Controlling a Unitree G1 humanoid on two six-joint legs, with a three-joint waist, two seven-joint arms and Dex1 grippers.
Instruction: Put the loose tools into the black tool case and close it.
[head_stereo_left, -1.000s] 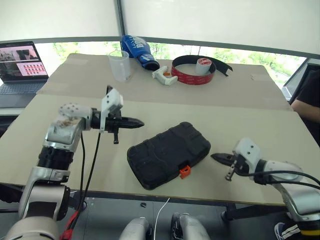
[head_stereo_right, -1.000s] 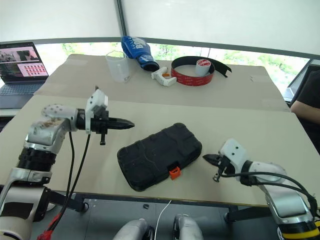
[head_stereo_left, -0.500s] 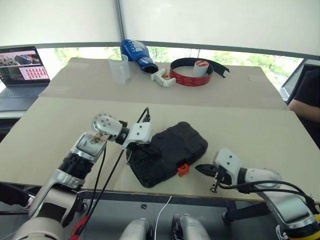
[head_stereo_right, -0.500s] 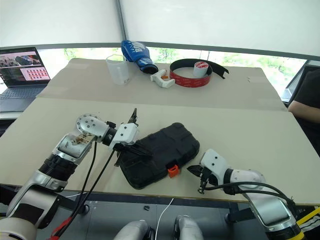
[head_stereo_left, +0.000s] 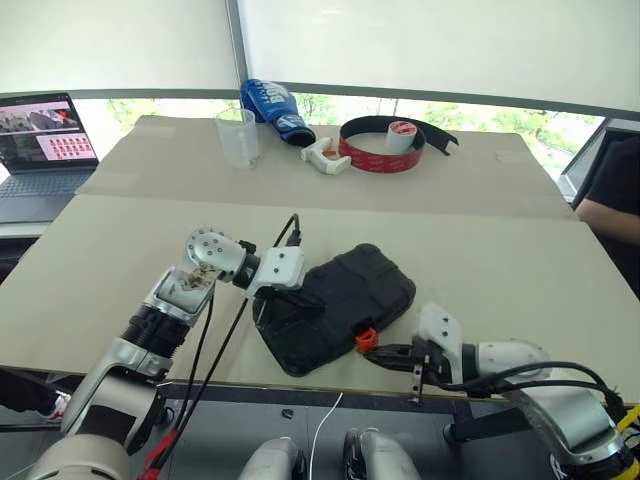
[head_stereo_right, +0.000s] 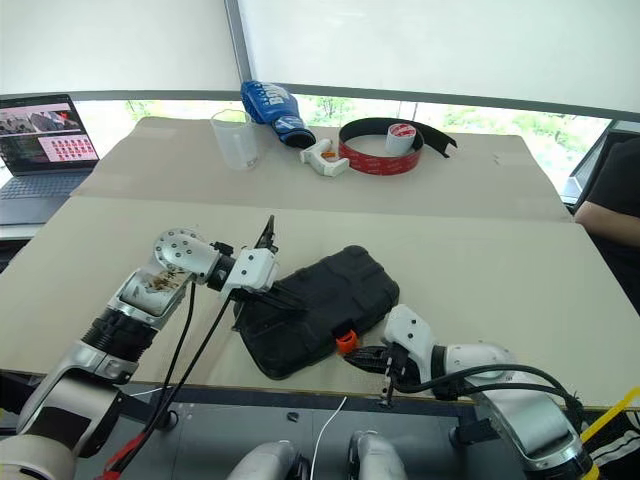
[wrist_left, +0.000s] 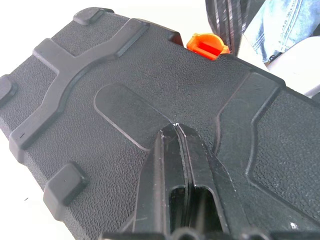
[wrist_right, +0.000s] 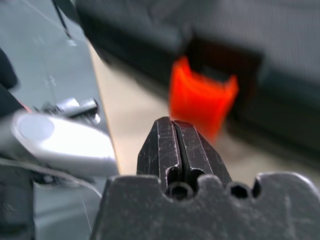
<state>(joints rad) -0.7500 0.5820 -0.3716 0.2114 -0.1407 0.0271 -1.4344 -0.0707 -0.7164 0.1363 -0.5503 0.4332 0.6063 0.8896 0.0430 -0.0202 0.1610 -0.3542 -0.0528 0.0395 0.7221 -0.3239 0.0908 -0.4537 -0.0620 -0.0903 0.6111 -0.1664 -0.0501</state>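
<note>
Tool case (head_stereo_left: 335, 307) lies shut near the desk (head_stereo_left: 480, 250) front edge: rigid, textured plastic, probably light. Left gripper (wrist_left: 176, 131), jaws pressed together, rests on its lid; right gripper (wrist_right: 173, 131), jaws likewise together, points at the orange latch (head_stereo_left: 366, 339), the likely handling point.

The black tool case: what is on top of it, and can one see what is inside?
On the black tool case rests the shut left gripper, tips against the lid. The case is closed, orange latch at its front edge, so its inside is hidden.
</note>
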